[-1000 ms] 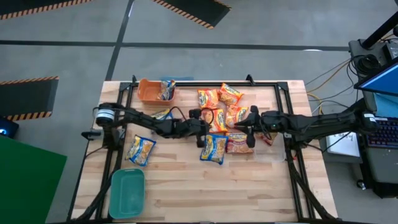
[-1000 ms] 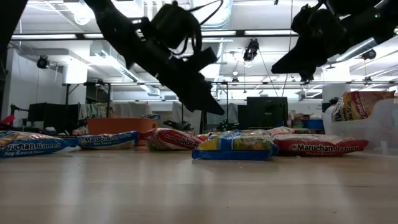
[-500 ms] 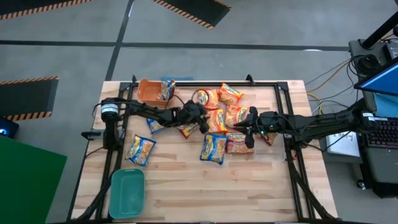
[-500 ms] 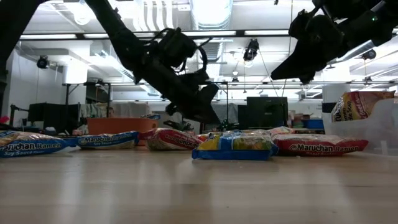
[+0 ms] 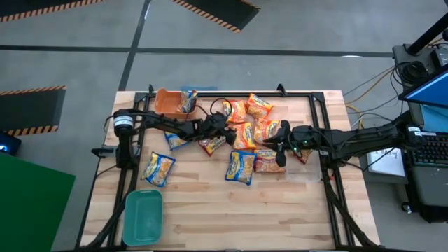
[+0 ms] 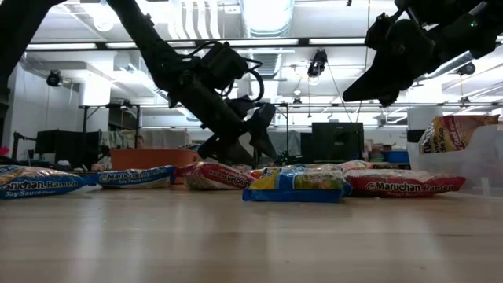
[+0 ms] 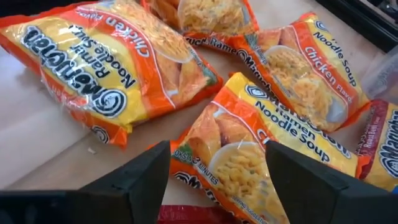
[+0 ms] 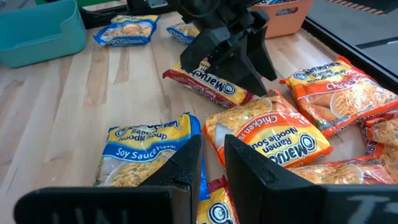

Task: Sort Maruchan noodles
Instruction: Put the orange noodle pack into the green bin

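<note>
Wooden planks make up the table I'm working over, with grey floor and striped hazard mats around it.

My left gripper hangs just above the middle of the packet cluster with its fingers spread wide and nothing between them; in the low view the 2 dark fingers splay apart over the pile. Directly beneath it lies a red packet, flat on the wood, seen from the right wrist as a red Maruchan pack under the left arm's fingers. Past those fingers, my left wrist camera shows 4 orange chicken packets fanned out and overlapping.

My right gripper sits near the right side of the cluster, fingers nearly together with only a narrow gap and gripping nothing. It hovers above a red-and-yellow packet and an orange packet just beside it.

Farther out, 2 blue-and-yellow packets lie apart on the left part of the table. An orange bin at the far left corner holds 1 blue-and-yellow packet. A teal bin rests at the near left edge.
</note>
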### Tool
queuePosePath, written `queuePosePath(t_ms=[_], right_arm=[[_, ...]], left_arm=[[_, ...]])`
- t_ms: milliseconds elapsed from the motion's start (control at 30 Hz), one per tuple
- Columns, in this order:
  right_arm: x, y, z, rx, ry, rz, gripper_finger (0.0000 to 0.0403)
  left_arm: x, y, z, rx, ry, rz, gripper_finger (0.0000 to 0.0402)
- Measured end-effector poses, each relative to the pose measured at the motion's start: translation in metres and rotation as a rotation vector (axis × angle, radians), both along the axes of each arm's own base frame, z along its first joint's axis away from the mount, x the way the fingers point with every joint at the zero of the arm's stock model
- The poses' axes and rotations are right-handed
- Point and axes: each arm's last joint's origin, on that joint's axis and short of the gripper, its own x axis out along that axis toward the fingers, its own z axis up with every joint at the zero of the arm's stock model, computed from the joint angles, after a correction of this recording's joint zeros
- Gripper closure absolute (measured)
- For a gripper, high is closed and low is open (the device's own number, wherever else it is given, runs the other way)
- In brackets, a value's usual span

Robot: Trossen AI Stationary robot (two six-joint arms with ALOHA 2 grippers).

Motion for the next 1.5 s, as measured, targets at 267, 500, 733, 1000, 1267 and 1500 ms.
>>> queuePosePath(t_ms=[267, 500, 733, 1000, 1267, 1500], right_arm=[[0.0, 0.0, 0.0, 0.0, 0.002, 0.001, 0.0344], [0.0, 0.0, 0.0, -0.002, 0.003, 0.001, 0.0344], [0.0, 0.0, 0.0, -0.002, 0.003, 0.001, 0.0344], [0.0, 0.0, 0.0, -0.002, 0.003, 0.001, 0.0344], [0.0, 0.0, 0.0, -0.002, 0.003, 0.001, 0.0344], [0.0, 0.0, 0.0, -0.002, 0.003, 0.001, 0.0344]], left_arm=[[0.007, 0.001, -0.025, -0.002, -0.006, 0.001, 0.0165], [0.01, 0.0, -0.035, -0.015, -0.024, 0.001, 0.0169], [0.01, -0.001, -0.035, -0.009, -0.019, 0.001, 0.017], [0.01, -0.001, -0.036, -0.007, -0.017, -0.001, 0.0188], [0.01, -0.002, -0.036, -0.005, -0.014, -0.007, 0.0294], [0.01, -0.002, -0.039, 0.01, -0.001, -0.019, 0.0375]])
